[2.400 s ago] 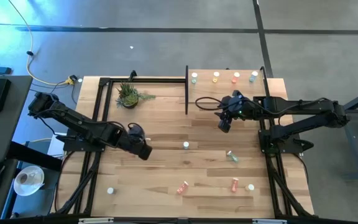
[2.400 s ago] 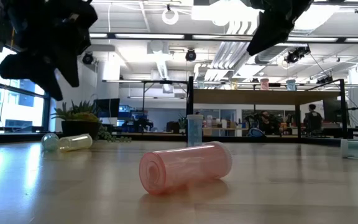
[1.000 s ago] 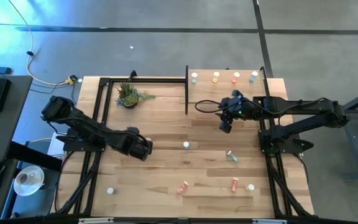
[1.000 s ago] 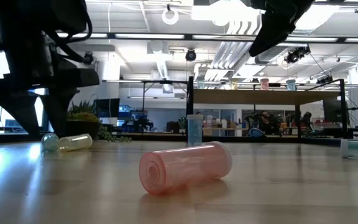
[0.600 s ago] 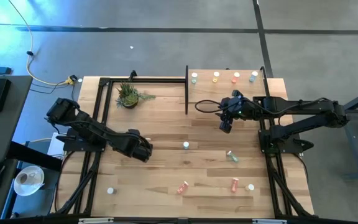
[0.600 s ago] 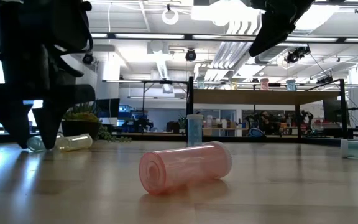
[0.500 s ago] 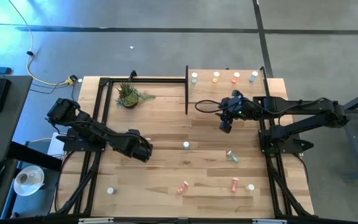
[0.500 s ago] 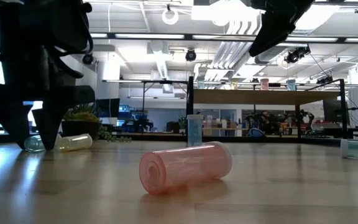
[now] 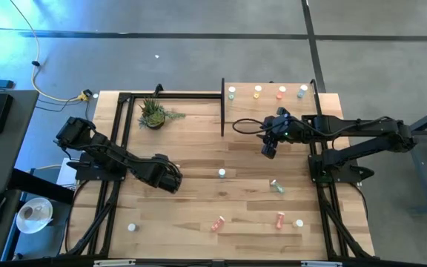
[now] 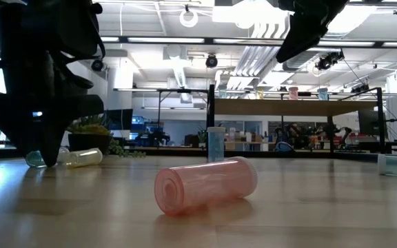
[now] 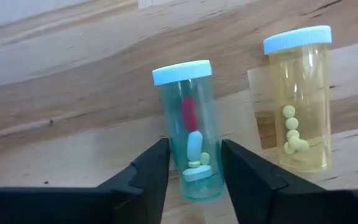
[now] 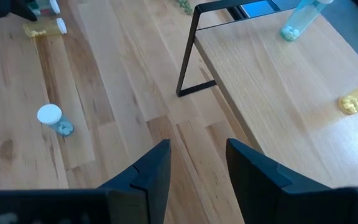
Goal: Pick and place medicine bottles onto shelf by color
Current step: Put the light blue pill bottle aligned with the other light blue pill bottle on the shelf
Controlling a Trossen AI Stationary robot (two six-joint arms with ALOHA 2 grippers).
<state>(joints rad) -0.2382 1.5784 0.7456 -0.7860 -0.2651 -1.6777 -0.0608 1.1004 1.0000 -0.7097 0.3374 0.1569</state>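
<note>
Left wrist view shows the left gripper [image 11: 193, 165] lowered to the tabletop [image 11: 55, 93] with its two dark fingers [image 11: 148, 171] set on either side of a lying teal bottle [image 11: 191, 127]. The fingers stand close against the bottle's sides at its base end; whether they actually press on it cannot be told. A yellow bottle [image 11: 298, 99] lies just beside the teal one, parallel to it and outside the fingers.

High view places the left gripper [image 9: 170, 178] at the left-centre of the tabletop [image 9: 199, 156], near the potted plant [image 9: 153, 113]. The right gripper [image 9: 268, 148] hangs above the table just in front of the shelf [image 9: 273, 111]. In the right wrist view its fingers [image 12: 151, 171] stand parted with nothing between them.

Four bottles stand in a row along the far edge of the shelf: teal [image 9: 232, 92], yellow [image 9: 257, 92], orange-red [image 9: 281, 92] and blue [image 9: 302, 92].

Loose bottles on the tabletop:
- one upright near the centre [image 9: 222, 173];
- one teal, lying [image 9: 276, 185];
- two orange-red, lying [image 9: 219, 222] [image 9: 280, 219];
- two white caps at the near side [image 9: 132, 228] [image 9: 299, 222].
</note>
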